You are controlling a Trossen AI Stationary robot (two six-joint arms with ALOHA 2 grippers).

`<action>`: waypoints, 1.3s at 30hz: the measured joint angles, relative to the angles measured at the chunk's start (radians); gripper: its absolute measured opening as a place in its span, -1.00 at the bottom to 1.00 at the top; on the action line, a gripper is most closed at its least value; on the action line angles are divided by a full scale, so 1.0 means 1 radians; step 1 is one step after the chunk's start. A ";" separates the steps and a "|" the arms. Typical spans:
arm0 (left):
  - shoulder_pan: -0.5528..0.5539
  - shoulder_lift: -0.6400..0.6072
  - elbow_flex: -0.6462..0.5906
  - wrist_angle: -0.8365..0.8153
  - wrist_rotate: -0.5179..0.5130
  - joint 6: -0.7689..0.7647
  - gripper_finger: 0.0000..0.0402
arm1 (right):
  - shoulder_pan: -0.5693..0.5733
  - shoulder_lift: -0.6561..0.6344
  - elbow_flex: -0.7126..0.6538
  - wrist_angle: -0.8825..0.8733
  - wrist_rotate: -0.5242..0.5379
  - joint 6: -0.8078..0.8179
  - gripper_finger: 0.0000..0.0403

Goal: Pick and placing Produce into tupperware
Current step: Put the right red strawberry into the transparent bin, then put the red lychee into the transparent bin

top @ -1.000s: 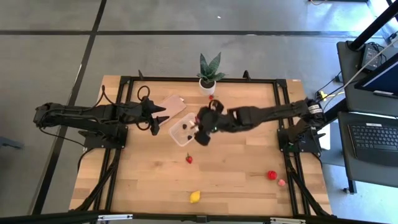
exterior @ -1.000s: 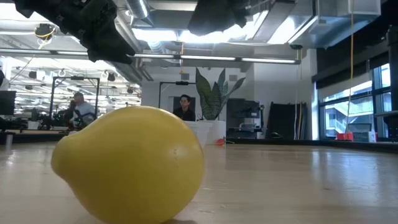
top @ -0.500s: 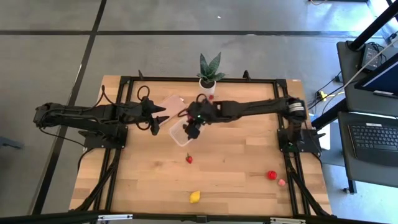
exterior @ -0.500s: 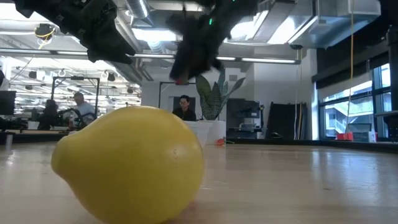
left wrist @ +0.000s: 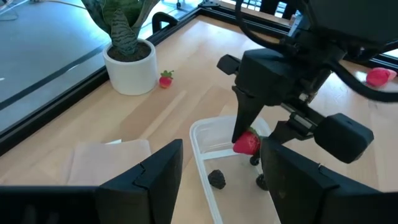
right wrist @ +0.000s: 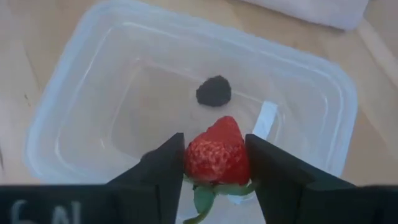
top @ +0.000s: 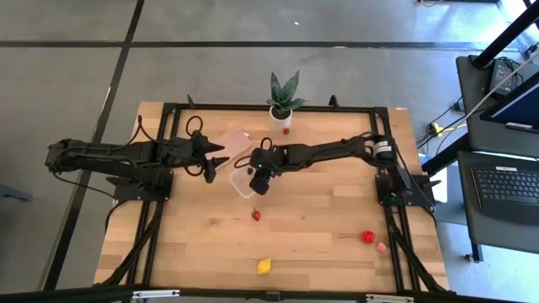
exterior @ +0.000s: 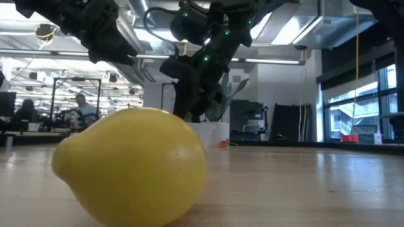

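Observation:
The tupperware [top: 242, 184] is a clear squarish container near the table's middle, with a dark berry [right wrist: 214, 91] lying on its floor. My right gripper [top: 259, 179] hangs over the inside of the tupperware [right wrist: 93, 50], opening to let go of a red strawberry [right wrist: 216, 158]. My left gripper [top: 217, 162] is open and hovers just left of the container. In the left wrist view its own fingers frame the tupperware [left wrist: 199, 134] and the held strawberry [left wrist: 247, 143]. The yellow lemon [top: 264, 267] lies near the near edge. My right gripper is loosening on the strawberry at its two opposite sides [right wrist: 189, 160], one finger on each. The fingers [left wrist: 244, 115] come from above, pointing down. The berry is lifted clear above the container's floor, red tip down and green leaves [right wrist: 202, 198] toward the wrist.
A flat tan piece [top: 232, 141] lies at the container's far left. A potted plant [top: 282, 97] stands at the far edge with a small strawberry [top: 286, 131] beside it. Another strawberry [top: 256, 215], a red round piece [top: 368, 237] and a pink one [top: 381, 247] lie on the near half.
My right gripper has carried the strawberry toward the table's left and come down over the tupperware, now opening to let it go. The left arm has kept still.

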 joint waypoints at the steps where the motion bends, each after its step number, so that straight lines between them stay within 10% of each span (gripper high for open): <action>1: 0.000 0.000 0.000 0.000 0.000 0.000 0.03 | 0.000 0.000 0.000 0.003 0.000 0.000 -0.10; 13: 0.000 0.000 0.000 0.000 0.000 0.000 0.03 | 0.000 0.000 0.028 -0.025 0.001 -0.011 0.10; 21: 0.000 0.000 0.000 0.012 0.001 0.000 0.03 | 0.029 -0.015 0.258 -0.369 -0.025 -0.171 0.12; 39: 0.000 0.000 0.000 0.040 0.010 0.001 0.03 | 0.267 -0.473 0.347 -0.849 0.211 -0.005 0.12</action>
